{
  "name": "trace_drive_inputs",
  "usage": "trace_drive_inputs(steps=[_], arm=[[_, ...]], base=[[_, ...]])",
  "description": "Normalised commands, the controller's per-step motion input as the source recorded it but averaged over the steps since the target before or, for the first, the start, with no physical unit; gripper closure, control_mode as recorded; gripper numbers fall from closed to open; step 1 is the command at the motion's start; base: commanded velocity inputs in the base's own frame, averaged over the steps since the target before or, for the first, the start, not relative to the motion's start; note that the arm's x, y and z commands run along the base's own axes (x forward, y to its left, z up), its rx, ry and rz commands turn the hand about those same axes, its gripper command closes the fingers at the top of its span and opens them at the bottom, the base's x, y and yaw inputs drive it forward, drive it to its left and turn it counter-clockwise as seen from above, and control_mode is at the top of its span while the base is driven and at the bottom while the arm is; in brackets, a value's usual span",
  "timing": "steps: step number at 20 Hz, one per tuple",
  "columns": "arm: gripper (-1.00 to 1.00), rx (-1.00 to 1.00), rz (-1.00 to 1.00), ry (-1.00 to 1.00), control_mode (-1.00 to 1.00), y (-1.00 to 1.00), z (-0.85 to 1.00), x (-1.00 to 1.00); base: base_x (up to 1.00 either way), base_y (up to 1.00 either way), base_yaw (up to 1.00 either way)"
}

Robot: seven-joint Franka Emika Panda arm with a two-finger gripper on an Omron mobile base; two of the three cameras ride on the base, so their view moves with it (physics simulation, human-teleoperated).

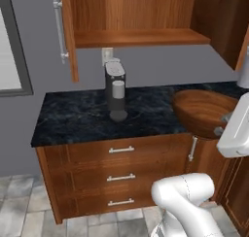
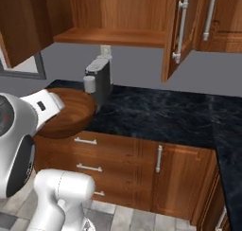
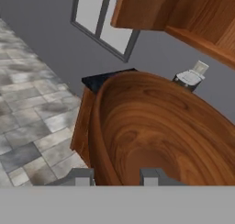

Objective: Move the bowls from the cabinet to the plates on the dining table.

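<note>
The reddish-brown bowl sat in the end effector — its near rim ran between the two dark fingertips, which were closed narrowly on that wall. From the left base view, the bowl hung over the right end of the black marble worktop, just right of the coffee machine and below the open cabinet. From the right base view the bowl was left of the coffee machine, at the worktop's left edge — the cabinet's wooden shelf lay above it, the door with its silver bar handle swung open. Drawers lined the front under the worktop.
</note>
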Motion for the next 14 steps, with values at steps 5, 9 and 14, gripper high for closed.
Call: trace_drive_inputs(steps=[5, 9, 14], arm=[[1.0, 0.0, 0.0, 0.0, 1.0, 0.0, 0.0, 0.0], [1.0, 0.0, 0.0, 0.0, 1.0, 0.0, 0.0, 0.0], [1.0, 0.0, 0.0, 0.0, 1.0, 0.0, 0.0, 0.0]], base=[[-0.92, 0.14, 0.16], [-0.95, 0.28, 0.23], [-0.9, 0.22, 0.34]])
